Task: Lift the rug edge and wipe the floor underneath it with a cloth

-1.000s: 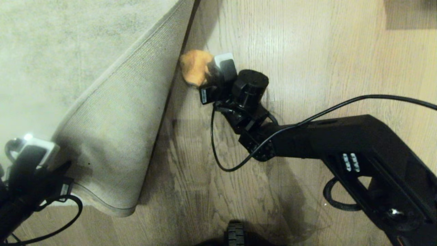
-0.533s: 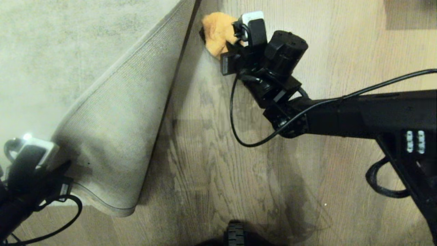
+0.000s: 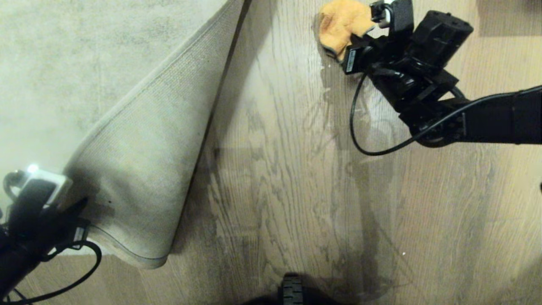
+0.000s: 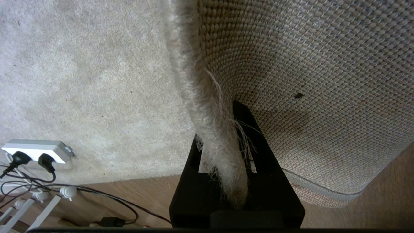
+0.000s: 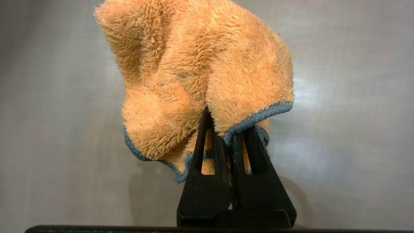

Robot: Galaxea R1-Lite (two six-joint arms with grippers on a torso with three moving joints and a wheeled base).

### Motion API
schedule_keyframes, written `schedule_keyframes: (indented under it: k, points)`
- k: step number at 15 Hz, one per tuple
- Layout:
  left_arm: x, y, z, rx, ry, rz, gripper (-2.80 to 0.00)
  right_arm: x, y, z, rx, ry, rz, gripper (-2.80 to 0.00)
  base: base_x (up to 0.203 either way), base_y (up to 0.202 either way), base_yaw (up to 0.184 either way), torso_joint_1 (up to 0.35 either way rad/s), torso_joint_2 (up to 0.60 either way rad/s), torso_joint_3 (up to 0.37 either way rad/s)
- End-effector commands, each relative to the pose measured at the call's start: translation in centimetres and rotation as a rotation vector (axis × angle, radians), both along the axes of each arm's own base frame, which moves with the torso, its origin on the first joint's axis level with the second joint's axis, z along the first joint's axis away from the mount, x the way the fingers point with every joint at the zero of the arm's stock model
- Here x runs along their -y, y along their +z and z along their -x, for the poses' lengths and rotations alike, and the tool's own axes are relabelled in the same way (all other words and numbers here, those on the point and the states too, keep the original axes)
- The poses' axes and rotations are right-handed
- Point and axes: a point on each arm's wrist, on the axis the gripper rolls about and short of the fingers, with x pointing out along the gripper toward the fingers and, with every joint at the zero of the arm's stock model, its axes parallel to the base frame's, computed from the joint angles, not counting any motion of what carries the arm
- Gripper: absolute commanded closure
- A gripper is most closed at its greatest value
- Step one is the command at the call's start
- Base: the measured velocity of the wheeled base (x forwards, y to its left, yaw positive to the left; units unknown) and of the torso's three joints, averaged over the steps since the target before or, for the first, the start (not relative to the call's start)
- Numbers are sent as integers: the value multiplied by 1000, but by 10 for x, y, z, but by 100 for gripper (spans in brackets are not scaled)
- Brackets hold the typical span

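While the left gripper is clamped on the thin bound rug edge, a corner of the large mottled grey-beige short-pile rug stands folded up at the near left, showing its ribbed woven beige underside, frayed fibres trailing at the pinch. At the far right the right gripper has its black fingers closed tight on a small fluffy orange-yellow terry cloth with a blue-grey stitched hem, bunched into a loose lump that hangs forward of the fingertips. That cloth sits over the grey-brown wood-grain plank floor, well apart from the raised rug; whether it touches the boards I cannot tell. A white power strip lies on the rug's pile
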Motion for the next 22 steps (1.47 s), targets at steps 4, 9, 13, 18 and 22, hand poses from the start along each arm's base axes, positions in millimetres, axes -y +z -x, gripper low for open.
schedule_keyframes:
  k: [4, 9, 13, 18, 22]
  points:
    - [0, 2, -1, 10, 0, -3, 0, 104, 9, 42, -24, -115, 56, 0, 0, 0, 0, 0, 0, 0]
    - [3, 1, -1, 9, -14, -3, 0, 185, -57, 117, -166, -185, 93, 0, 0, 0, 0, 0, 0, 0]
    - [6, 1, -2, 8, -32, -6, 0, 187, -125, 196, -274, -169, 87, 0, 0, 0, 0, 0, 0, 0]
    - [6, 0, -2, 2, -35, -5, 0, 176, -165, 282, -347, -127, 45, 0, 0, 0, 0, 0, 0, 0]
    - [7, 0, -1, 0, -34, -5, 0, 169, -186, 337, -411, -117, 27, 0, 0, 0, 0, 0, 0, 0]
